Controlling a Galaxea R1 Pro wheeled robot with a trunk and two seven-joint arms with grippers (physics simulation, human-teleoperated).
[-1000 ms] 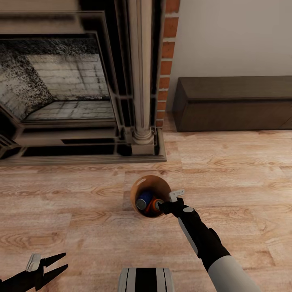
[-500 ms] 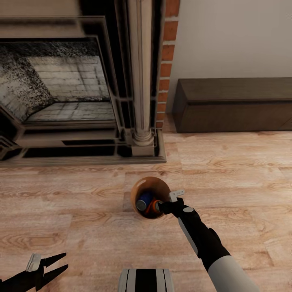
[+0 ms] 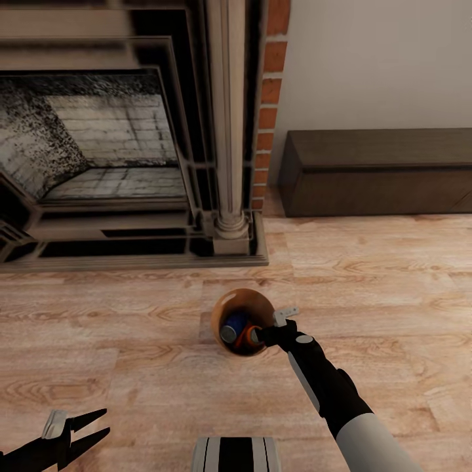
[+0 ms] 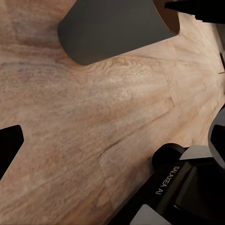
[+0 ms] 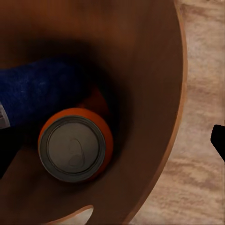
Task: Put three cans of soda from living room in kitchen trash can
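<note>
- On the wood floor point(image 3: 131, 308) in front of the brick fireplace point(image 3: 118, 144), the tash can point(image 3: 229, 303) is standing upright, its glossy brown inside facing up.
- Inside it, a dark blue can of soda point(image 3: 232, 326) is lying tilted, and an orange can of soda point(image 3: 247, 337) is sitting just beside it, touching it; in the right wrist view the blue can point(image 5: 42, 93) is leaning across the silvery-topped orange can point(image 5: 75, 147). Whether another can is lying under them, I cannot tell.
- The right pincer point(image 3: 264, 335) is reaching over the bin's near rim, at the orange can; its jaws are spread, one dark fingertip point(image 5: 218, 138) showing inside the bin and the other outside the rim point(image 5: 180, 93).
- The left pincer point(image 3: 98, 429) is hanging low over bare floor, well apart from the bin, its two fingers spread and pinching nothing.
- Against the pale wall, a dark low cabinet point(image 3: 380, 170) is standing to the right of the fireplace.
</note>
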